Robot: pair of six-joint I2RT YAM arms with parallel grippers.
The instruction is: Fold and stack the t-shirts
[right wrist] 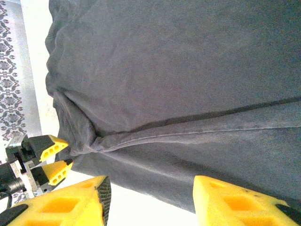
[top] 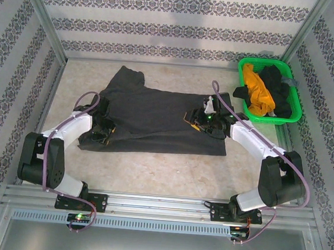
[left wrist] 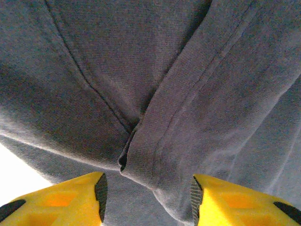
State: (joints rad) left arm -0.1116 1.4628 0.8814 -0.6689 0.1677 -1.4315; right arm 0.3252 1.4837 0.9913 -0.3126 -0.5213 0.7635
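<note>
Charcoal-grey cotton t-shirt (top: 156, 115) lies spread on the pale stone-patterned table (top: 169, 172), folded lengthwise so that a long doubled edge runs along its near side, with one sleeve sticking out toward the far left. The left gripper (top: 99, 132) sits low at the shirt's near left corner; in its wrist view its yellow fingers (left wrist: 70, 197) stand apart with nothing pinched between them, a hemmed fold of the dark cloth lying just ahead. The right gripper (top: 205, 119) rests over the shirt's right end, likewise released, its yellow fingers (right wrist: 235, 200) separated above the cloth and a strip of bare table. Off to the far right a bright green plastic mesh basket (top: 265, 61) holds a crumpled mustard-yellow t-shirt (top: 258, 89) beside a bunched black t-shirt (top: 278, 88), well apart from the folded one.
</note>
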